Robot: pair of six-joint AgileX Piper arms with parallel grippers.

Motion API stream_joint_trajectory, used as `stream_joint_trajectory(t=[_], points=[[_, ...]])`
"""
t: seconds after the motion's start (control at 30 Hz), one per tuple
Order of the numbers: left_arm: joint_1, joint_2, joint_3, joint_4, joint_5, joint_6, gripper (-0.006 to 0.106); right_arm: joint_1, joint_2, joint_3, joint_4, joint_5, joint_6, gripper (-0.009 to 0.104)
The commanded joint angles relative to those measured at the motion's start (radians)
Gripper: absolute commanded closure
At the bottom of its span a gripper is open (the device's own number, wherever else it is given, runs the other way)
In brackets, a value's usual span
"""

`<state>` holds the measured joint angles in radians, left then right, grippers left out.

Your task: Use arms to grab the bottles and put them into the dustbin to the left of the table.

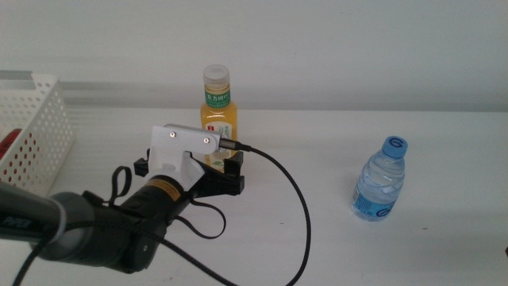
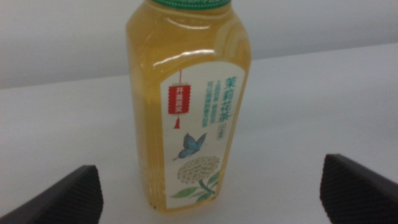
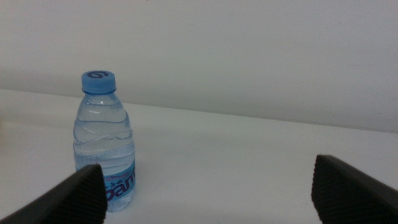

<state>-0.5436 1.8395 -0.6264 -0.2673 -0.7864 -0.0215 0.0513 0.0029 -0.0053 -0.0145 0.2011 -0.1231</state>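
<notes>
Wide open and holding nothing, the left tool faces the upright yellow juice bottle near the white tabletop's far edge; best advance until both jaws flank it, then close squarely.

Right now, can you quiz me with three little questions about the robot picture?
1. True or false: the left gripper already squeezes the juice bottle.
2. What colour is the water bottle cap: A red, B blue, C green?
3. Fill in: the basket stands at the table's ____ side in the middle view.

Key: 1 false, its jaws are wide open with the bottle still ahead of them, untouched. 2 B. 3 left. The right gripper waits open, facing the water bottle.
</notes>
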Motion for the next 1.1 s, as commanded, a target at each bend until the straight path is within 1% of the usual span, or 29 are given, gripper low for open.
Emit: stream_joint_trajectory(t=[0.0,0.13,0.43,0.57,0.8,1.07], points=[[-0.007,0.020,-0.020,-0.013,-0.034,-0.010,0.007,-0.003,-0.039,0.043,-0.007,-0.012,-0.005,0.007],[-0.005,0.048,-0.052,-0.015,-0.041,-0.010,0.007,-0.003,-0.039,0.043,-0.007,-0.012,-0.005,0.007],[-0.005,0.113,-0.104,-0.057,-0.059,-0.032,0.007,-0.003,-0.039,0.043,-0.007,-0.012,-0.005,0.007],[-0.005,0.132,-0.111,-0.057,-0.071,-0.032,0.007,-0.003,-0.039,0.043,-0.007,-0.012,-0.005,0.007],[-0.005,0.164,-0.123,-0.057,-0.110,-0.085,0.007,-0.003,-0.039,0.043,-0.007,-0.012,-0.005,0.007],[-0.005,0.166,-0.123,-0.067,-0.106,-0.069,0.007,-0.003,-0.039,0.043,-0.007,-0.012,-0.005,0.007]])
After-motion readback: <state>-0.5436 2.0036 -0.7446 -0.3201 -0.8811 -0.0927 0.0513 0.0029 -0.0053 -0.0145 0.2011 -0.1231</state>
